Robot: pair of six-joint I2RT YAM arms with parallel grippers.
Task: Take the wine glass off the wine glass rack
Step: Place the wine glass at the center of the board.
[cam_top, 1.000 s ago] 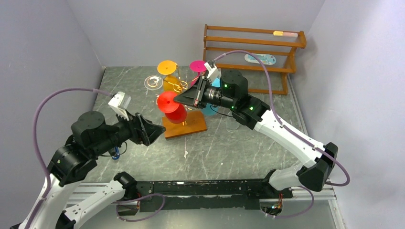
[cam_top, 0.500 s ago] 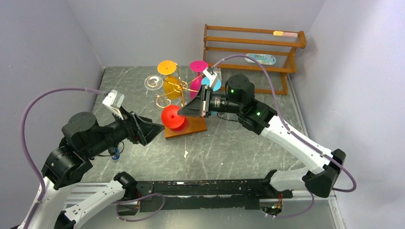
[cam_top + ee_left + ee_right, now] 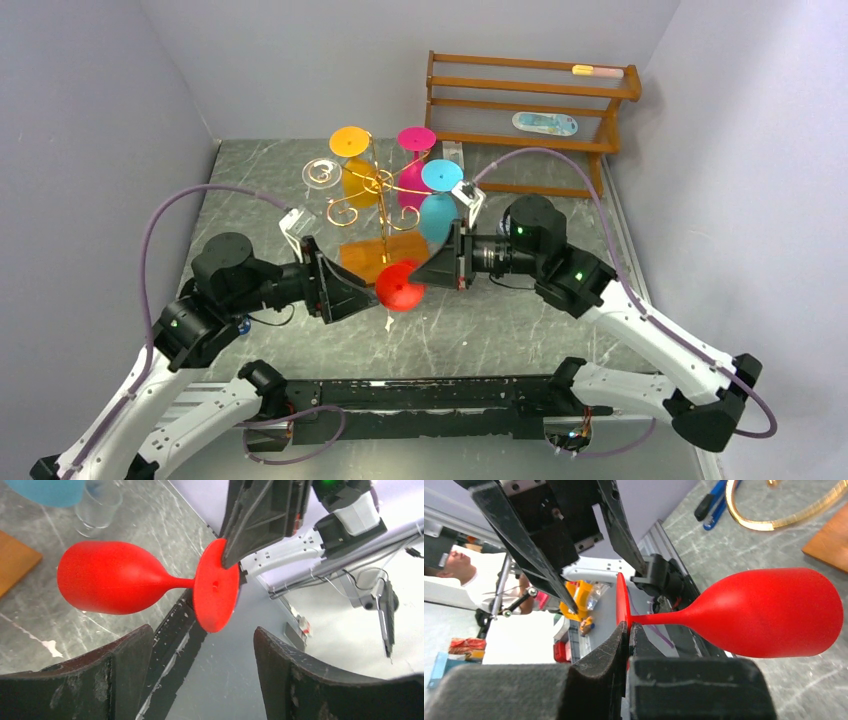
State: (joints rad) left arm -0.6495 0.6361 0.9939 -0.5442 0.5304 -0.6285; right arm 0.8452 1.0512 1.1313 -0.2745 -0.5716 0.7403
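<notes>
A red wine glass (image 3: 769,612) is held upside down, its round foot pinched at the rim between the closed fingers of the right gripper (image 3: 628,630), with the stem lying crosswise to them. The gold wire wine glass rack (image 3: 385,195), set on an orange-brown base, is seen beyond the bowl, apart from it.

Both arms are bending inward, grippers pointing at each other and nearly meeting. The left gripper (image 3: 362,297) is holding its jaws wide apart. The right gripper (image 3: 420,280) is clamping its jaws tight on the foot of the red wine glass (image 3: 398,288).
</notes>
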